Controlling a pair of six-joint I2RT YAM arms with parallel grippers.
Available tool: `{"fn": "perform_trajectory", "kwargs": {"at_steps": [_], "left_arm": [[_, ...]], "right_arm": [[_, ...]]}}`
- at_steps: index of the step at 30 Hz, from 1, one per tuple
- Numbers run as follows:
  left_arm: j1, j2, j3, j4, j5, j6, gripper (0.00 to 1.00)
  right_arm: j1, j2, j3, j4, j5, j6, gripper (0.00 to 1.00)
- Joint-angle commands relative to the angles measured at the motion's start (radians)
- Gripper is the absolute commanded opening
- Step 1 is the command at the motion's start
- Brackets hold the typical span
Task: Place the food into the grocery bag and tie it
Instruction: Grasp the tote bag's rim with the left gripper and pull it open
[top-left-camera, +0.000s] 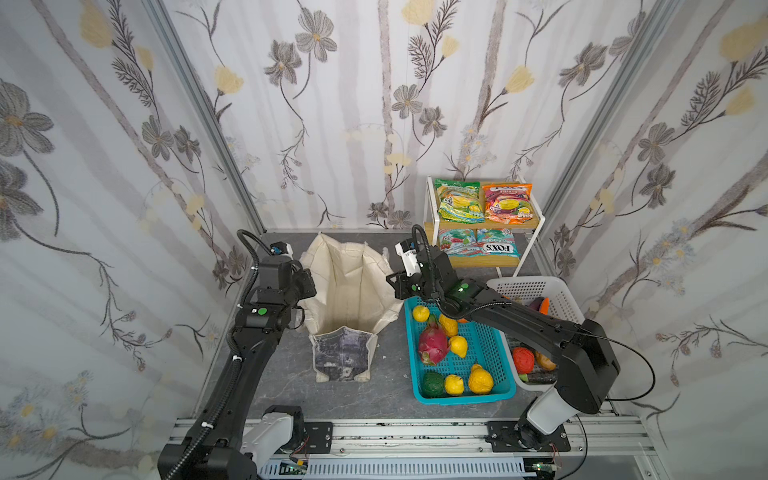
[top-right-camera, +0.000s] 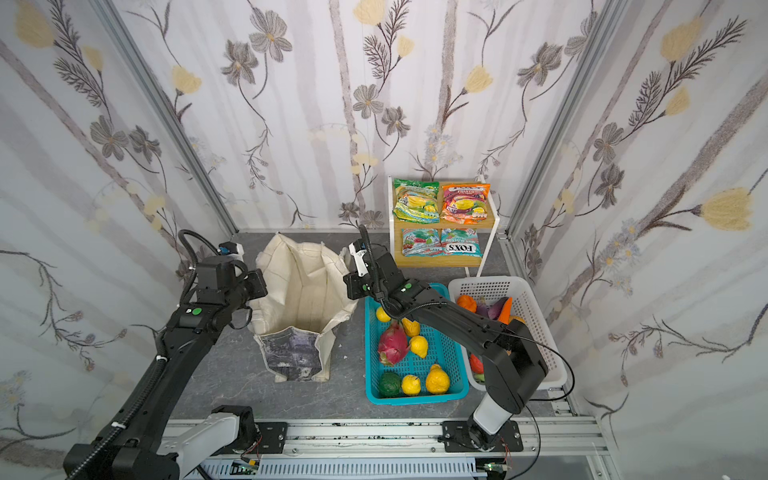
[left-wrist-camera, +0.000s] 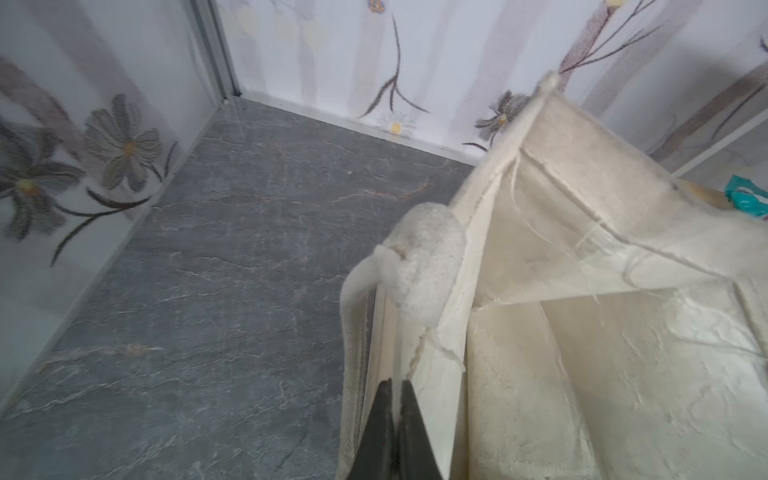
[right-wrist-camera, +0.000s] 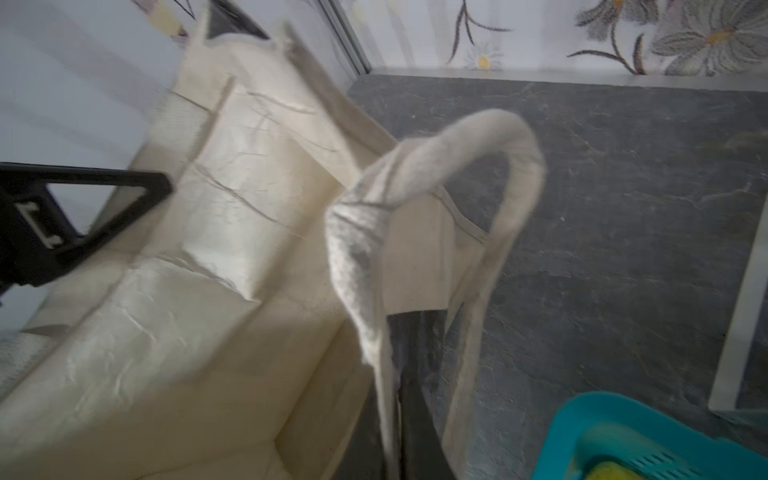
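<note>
left pincer (left-wrist-camera: 397, 386) and right pincer (right-wrist-camera: 411, 332) grip grocery bag (top-left-camera: 349, 291).

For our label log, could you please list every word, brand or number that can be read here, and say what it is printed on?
"FOX'S": upside down on the teal packet on the lower shelf; its smaller print is too small to read.
Print on the green packet, orange packet and red-and-teal packet: too blurred to read.
Dark panel of the grocery bag: no readable words.
</note>
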Motion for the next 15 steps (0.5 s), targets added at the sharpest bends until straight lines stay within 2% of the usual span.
{"fn": "perform_trajectory", "kwargs": {"at_steps": [1, 5, 11, 12, 14, 15], "left_arm": [[0.074, -0.052, -0.036, 0.022, -0.025, 0.011, 0.00], [0.111, -0.121, -0.107, 0.123, 0.131, -0.019, 0.00], [0.112, -0.101, -0.198, 0.275, 0.324, -0.086, 0.00], [0.110, -0.099, -0.200, 0.282, 0.333, -0.087, 0.00], [0.112, -0.099, -0.193, 0.287, 0.349, -0.078, 0.00], [0.111, -0.098, -0.185, 0.289, 0.356, -0.077, 0.00]], "right_arm": [[-0.030, -0.059, -0.064, -0.039, 0.052, -0.016, 0.07], [-0.048, -0.099, -0.119, -0.042, 0.104, -0.001, 0.06], [-0.025, -0.084, -0.134, 0.069, 0.053, 0.062, 0.12], [-0.021, -0.083, -0.133, 0.083, 0.053, 0.066, 0.18], [-0.020, -0.088, -0.134, 0.094, 0.056, 0.076, 0.48], [-0.020, -0.098, -0.136, 0.100, 0.061, 0.076, 0.53]]}}
